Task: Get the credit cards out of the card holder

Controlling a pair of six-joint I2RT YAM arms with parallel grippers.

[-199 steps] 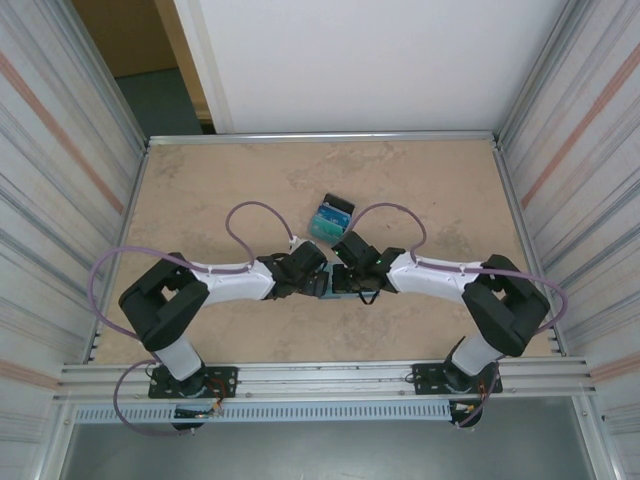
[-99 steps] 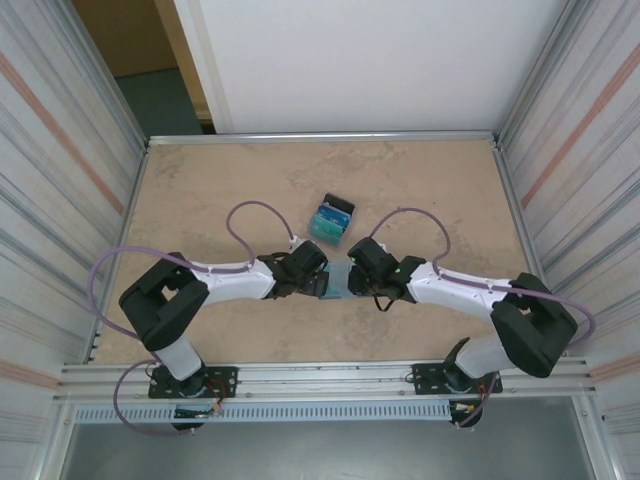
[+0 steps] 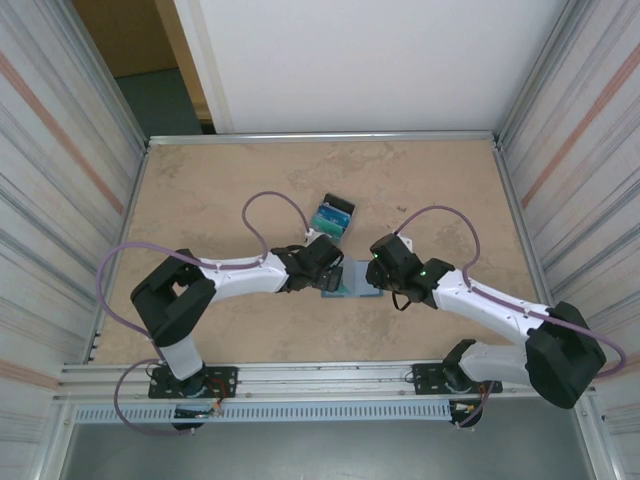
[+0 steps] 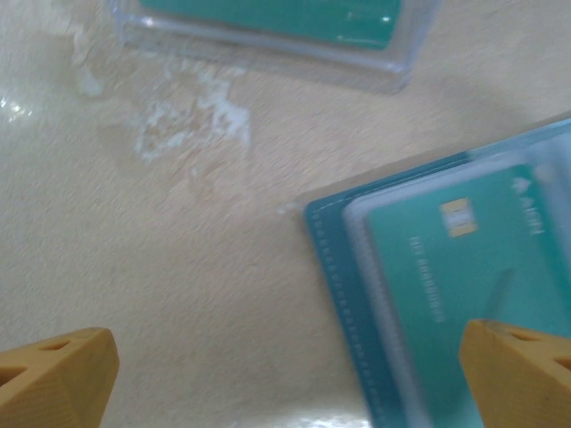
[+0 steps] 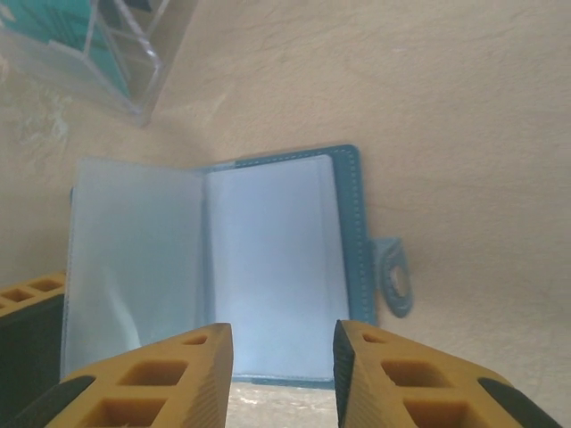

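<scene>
The card holder (image 3: 352, 282) lies open and flat near the middle of the table (image 3: 220, 190), a little toward the near edge. Both arms reach inward from their bases at the near edge. The left gripper (image 3: 330, 272) hangs over the holder's left side and the right gripper (image 3: 377, 272) over its right side. How the jaws stand is too small to tell here. Just beyond the holder, toward the far edge, sits a small clear tray (image 3: 328, 222) with teal contents and a black end.
</scene>
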